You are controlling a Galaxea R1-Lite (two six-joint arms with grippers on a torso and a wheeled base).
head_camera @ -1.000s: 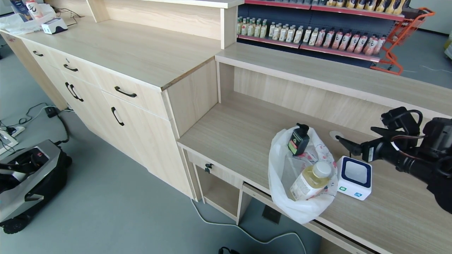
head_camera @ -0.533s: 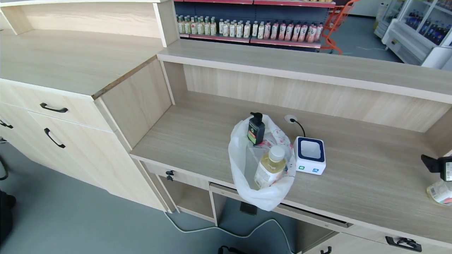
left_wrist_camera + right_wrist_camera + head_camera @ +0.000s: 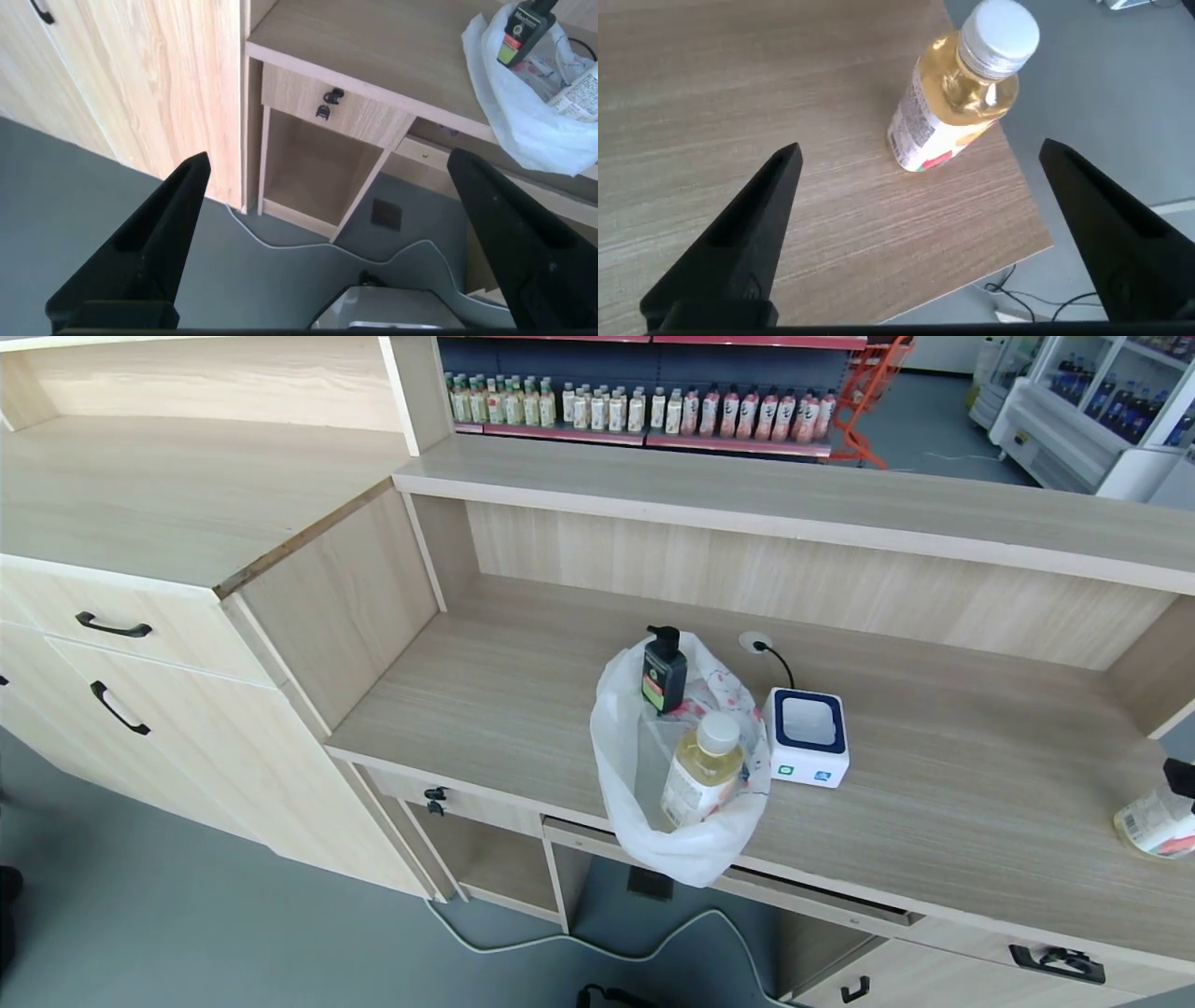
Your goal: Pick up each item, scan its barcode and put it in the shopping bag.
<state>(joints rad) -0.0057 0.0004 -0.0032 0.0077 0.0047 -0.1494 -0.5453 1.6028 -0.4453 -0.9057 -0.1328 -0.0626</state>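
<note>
Shopping bag (image 3: 635, 784) holds two bottles (image 3: 702, 770); a third bottle (image 3: 957, 93) is on the worktop (image 3: 738, 93) just ahead of my right tool (image 3: 918, 147). It and my left tool (image 3: 329, 157) gape wide, empty.

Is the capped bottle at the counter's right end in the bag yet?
Out. The bottle rests on the counter ahead of the open right end effector, ungripped, well apart from the bag.

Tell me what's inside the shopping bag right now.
Two items: a white-capped yellow drink bottle and a dark pump bottle. Folds of the shopping bag cover their bases and anything beneath.
</note>
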